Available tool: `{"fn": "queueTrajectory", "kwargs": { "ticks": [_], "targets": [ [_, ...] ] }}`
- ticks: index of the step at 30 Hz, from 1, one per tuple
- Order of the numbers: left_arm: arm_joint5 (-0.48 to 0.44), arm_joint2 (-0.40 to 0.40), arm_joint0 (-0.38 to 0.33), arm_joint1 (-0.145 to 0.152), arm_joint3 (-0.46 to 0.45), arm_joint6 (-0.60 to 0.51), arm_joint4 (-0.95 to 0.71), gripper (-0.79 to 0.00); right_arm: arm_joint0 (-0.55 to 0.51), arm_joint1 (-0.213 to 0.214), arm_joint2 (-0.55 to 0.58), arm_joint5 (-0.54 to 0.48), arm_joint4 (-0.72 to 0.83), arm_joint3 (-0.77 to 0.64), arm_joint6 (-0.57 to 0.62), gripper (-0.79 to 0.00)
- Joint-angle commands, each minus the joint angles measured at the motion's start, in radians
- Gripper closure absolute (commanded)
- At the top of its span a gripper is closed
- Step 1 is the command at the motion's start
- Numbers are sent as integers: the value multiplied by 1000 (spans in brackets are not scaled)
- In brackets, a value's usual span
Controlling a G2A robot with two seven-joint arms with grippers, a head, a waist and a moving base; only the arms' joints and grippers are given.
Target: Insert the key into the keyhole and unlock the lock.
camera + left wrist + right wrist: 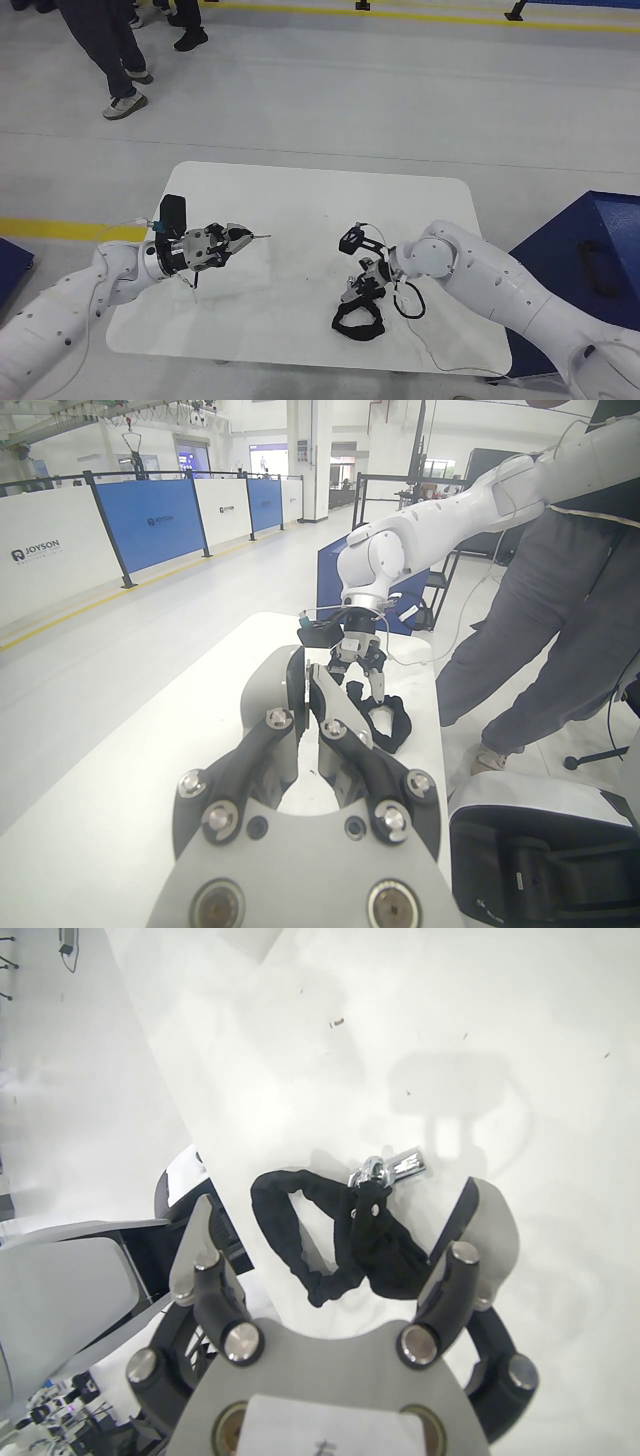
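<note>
The left gripper [240,238] was pressed together on a small silver metal key [258,238], pinching its head between the fingertips [320,685]. The blade stuck out past the fingers. The key's long axis ran nearly level above the white rounded-corner table [300,200], in line with the gripper. Its tip pointed across the tabletop toward the right arm. In the left wrist view the key showed edge-on as a thin sliver between the pads.

The right gripper [340,1200] was spread wide, with nothing gripped between its fingers [480,1208]. It hung low over a black fabric-sleeved chain lock [370,1228], pointing down at it. One finger stood just beside the sleeve; whether it touched could not be told.

The lock lay flat on the table near the edge on the robot's side, toward the right, well apart from the key. Its black sleeve was bunched into a loose loop. At one end a short chrome cylinder [407,1163] lay on its side, its long axis flat on the tabletop and its free end pointing away from the loop. The keyhole itself could not be made out.
</note>
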Motion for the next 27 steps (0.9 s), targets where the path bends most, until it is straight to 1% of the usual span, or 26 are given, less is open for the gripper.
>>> {"fn": "queueTrajectory", "kwargs": {
  "ticks": [1,5,6,7,9,14,15,16,18,20,21,22,23,24,25,26,27],
  "targets": [
    [0,0,0,0,0,0,0,0,0,-3,5,61,-8,-26,33,-785],
    [0,0,0,0,0,0,0,0,-4,-13,2,177,-80,-55,72,-785],
    [0,0,0,0,0,0,0,0,-4,-18,-2,203,-102,-55,84,-767],
    [0,0,0,0,0,0,0,0,-7,-24,-5,217,-110,-54,97,-723],
    [0,0,0,0,0,0,0,0,-5,-39,-8,239,-132,-45,104,-754],
    [0,0,0,0,0,0,0,0,-8,-79,-11,242,-149,-2,116,-736],
    [0,0,0,0,0,0,0,0,-10,-88,-13,242,-153,9,118,-711],
    [0,0,0,0,0,0,0,0,-10,-97,-15,242,-158,19,121,-659],
    [0,0,0,0,0,0,0,0,-11,-114,-17,239,-167,40,123,-600],
    [0,0,0,0,0,0,0,0,-12,-132,-20,236,-173,63,128,-588],
    [0,0,0,0,0,0,0,0,-12,-142,-23,236,-179,78,133,-563],
    [0,0,0,0,0,0,0,0,-11,-151,-25,237,-186,94,135,-459],
    [0,0,0,0,0,0,0,0,-11,-161,-26,238,-187,109,135,-388],
    [0,0,0,0,0,0,0,0,-11,-171,-26,238,-191,124,135,-382],
    [0,0,0,0,0,0,0,0,-11,-180,-28,237,-196,138,136,-357],
    [0,0,0,0,0,0,0,0,-11,-189,-28,236,-200,152,136,-317],
    [0,0,0,0,0,0,0,0,-11,-198,-28,234,-203,165,136,-252]
  ]
}}
